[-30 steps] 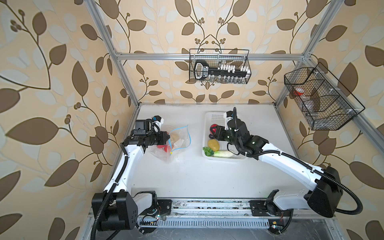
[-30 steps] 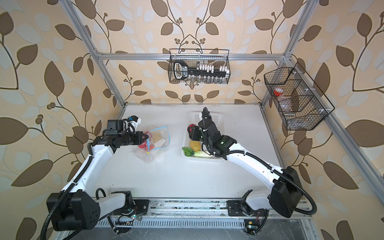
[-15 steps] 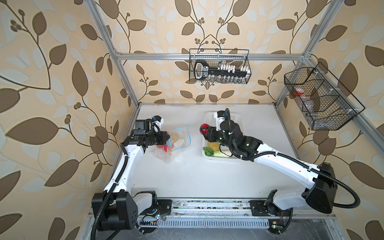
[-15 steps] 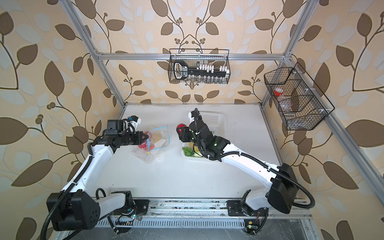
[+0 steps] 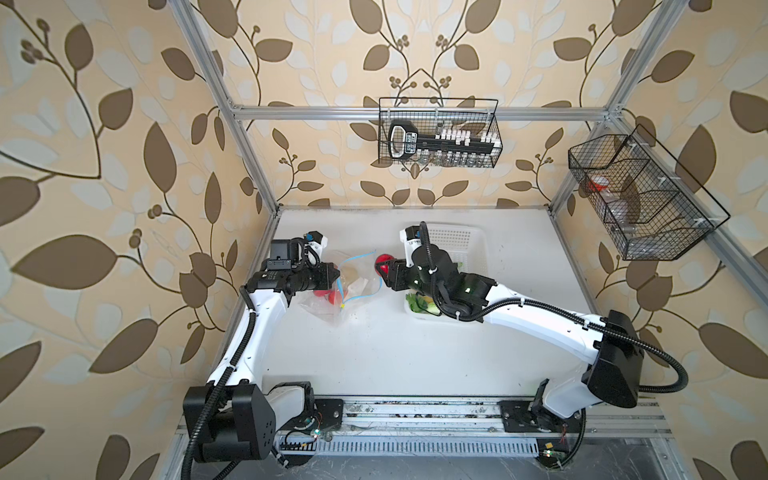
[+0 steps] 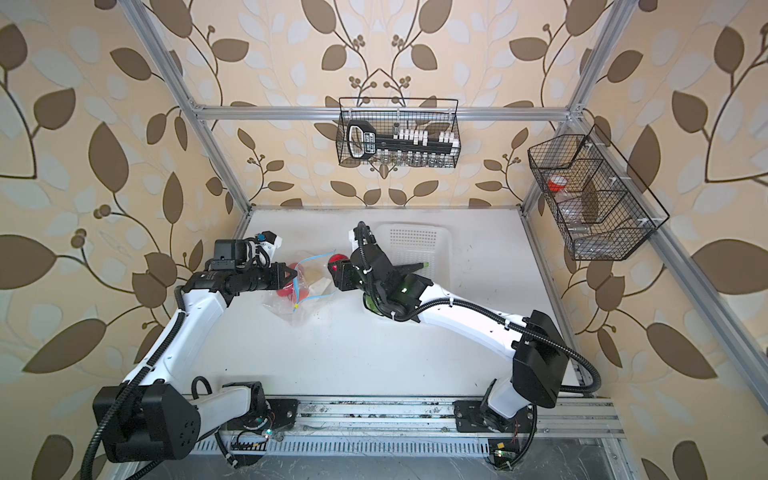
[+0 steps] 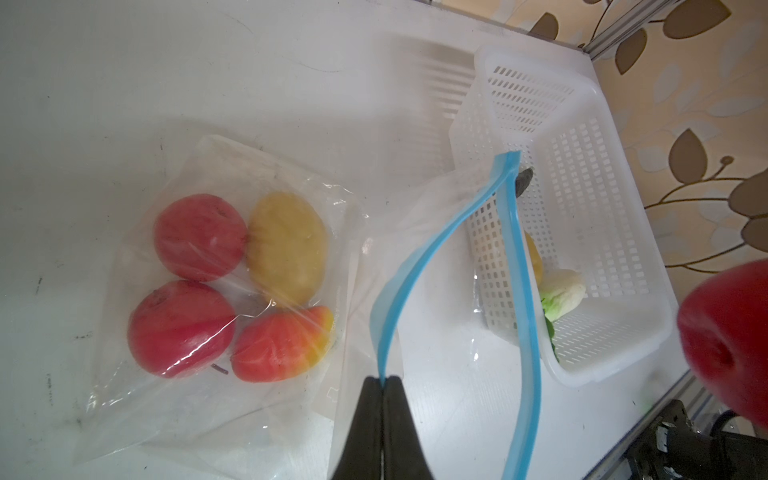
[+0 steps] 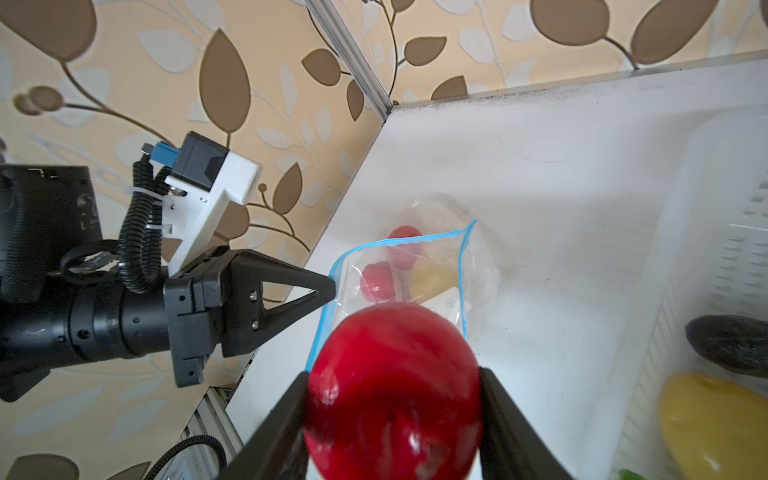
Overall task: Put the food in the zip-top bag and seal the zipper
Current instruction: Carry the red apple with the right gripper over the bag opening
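The clear zip-top bag lies on the table, left of the basket, holding two red apples, a potato and a red-yellow fruit. My left gripper is shut on one lip of the blue zipper, lifting it so the mouth gapes; the yellow slider sits at the near end. My right gripper is shut on a third red apple and hangs just right of the mouth in both top views.
The white perforated basket stands right of the bag with a cabbage, a yellow potato and a dark eggplant in it. The left wall and frame post run close behind the left arm. Wire baskets hang on the walls.
My right gripper has carried the red apple leftward out of the basket to the bag's mouth. The left gripper has stayed put on the zipper lip.
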Tool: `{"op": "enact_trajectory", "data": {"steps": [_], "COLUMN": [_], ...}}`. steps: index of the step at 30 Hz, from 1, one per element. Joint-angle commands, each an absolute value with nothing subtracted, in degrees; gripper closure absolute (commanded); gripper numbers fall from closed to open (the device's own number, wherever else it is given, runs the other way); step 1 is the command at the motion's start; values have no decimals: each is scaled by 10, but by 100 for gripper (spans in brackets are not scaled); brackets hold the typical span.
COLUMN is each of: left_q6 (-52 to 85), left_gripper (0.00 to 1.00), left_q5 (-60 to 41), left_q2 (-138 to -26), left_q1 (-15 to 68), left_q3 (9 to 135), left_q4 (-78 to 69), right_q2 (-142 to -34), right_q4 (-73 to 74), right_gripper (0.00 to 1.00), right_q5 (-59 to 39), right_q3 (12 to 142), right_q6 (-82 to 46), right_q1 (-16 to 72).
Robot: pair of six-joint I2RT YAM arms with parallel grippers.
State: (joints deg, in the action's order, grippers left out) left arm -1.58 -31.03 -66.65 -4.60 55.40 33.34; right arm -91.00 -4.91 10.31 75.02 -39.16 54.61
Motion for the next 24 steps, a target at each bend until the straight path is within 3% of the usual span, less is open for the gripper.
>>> {"op": "enact_trajectory", "data": {"steps": [1,24], "left_q6": [-29,-29], "left_gripper": [100,100], "left_q5": [-317,-325], "left_q2": [-648,-648], "left_q1": [-52,-52], "left_q3": [563,563], "left_q4": [341,341], "right_q2": [-930,-1082], "right_q4": [-44,-81], "right_gripper": [52,52], "right_q5": [99,84], "right_q3": [778,871], "right_q6": [-385,-385], "right_q1": [554,576]}}
